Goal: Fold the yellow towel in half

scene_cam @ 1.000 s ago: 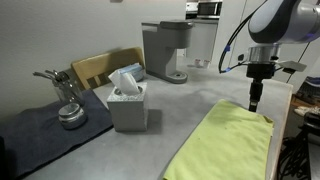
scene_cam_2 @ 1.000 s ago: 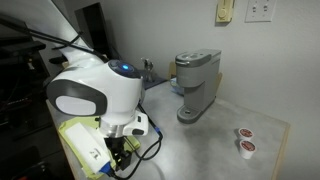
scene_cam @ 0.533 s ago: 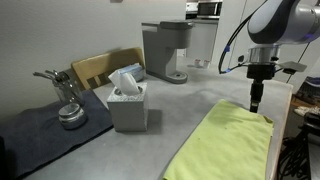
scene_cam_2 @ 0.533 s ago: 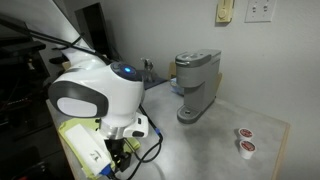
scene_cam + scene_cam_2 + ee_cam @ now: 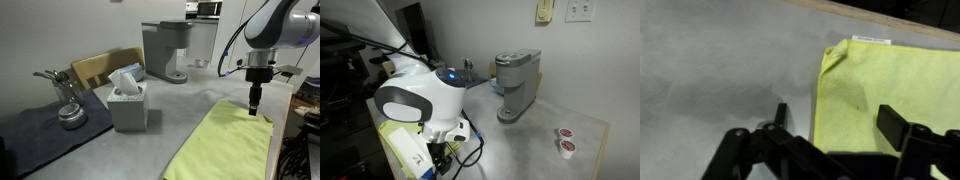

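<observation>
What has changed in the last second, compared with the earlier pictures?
The arm shifted slightly, bringing the open gripper a little lower over the yellow towel near its corner. Nothing was gripped or released. Towel, tissue box and coffee machine stayed put.

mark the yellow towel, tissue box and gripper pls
yellow towel [image 5: 225, 145]: in an exterior view, middle of the flat cloth.
tissue box [image 5: 128, 110]: in an exterior view, its front face.
gripper [image 5: 835, 118]: wrist view, midway between the open fingertips.

Light: even, soft indoor brightness
Shadows: faint, at the foot of the tissue box [image 5: 128, 103]
Wrist view: dimmer, grainy, jaws blurred and dark
Exterior views: coarse, slightly soft
</observation>
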You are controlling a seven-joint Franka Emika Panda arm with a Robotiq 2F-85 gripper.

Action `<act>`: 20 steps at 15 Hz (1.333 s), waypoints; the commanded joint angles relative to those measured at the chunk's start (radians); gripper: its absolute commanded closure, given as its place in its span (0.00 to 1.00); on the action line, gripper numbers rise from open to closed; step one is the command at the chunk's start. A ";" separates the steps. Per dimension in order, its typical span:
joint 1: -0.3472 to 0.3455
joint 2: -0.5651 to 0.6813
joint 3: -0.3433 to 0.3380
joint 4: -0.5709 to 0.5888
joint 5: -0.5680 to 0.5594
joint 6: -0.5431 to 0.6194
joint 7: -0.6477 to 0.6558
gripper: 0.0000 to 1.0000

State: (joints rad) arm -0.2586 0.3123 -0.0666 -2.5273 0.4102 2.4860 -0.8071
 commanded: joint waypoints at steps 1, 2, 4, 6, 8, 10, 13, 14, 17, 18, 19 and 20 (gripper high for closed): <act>-0.028 0.032 0.023 0.025 0.013 0.001 -0.006 0.23; -0.030 0.033 0.023 0.029 0.013 0.003 -0.006 0.30; -0.035 0.033 0.024 0.033 0.014 0.001 -0.006 0.38; -0.036 0.033 0.024 0.035 0.013 0.001 -0.004 0.44; -0.037 0.033 0.027 0.036 0.017 -0.001 -0.007 0.42; -0.037 0.031 0.030 0.037 0.019 -0.003 -0.008 0.41; -0.035 0.029 0.035 0.038 0.020 -0.007 -0.009 0.39; -0.034 0.029 0.039 0.039 0.022 -0.009 -0.011 0.39; -0.026 0.027 0.057 0.039 0.020 -0.007 -0.011 0.38; -0.024 0.028 0.063 0.040 0.018 -0.007 -0.011 0.39; -0.022 0.028 0.067 0.040 0.016 -0.006 -0.011 0.37; -0.022 0.029 0.072 0.041 0.015 -0.007 -0.011 0.37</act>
State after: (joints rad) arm -0.2725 0.3160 -0.0152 -2.5053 0.4107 2.4854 -0.8045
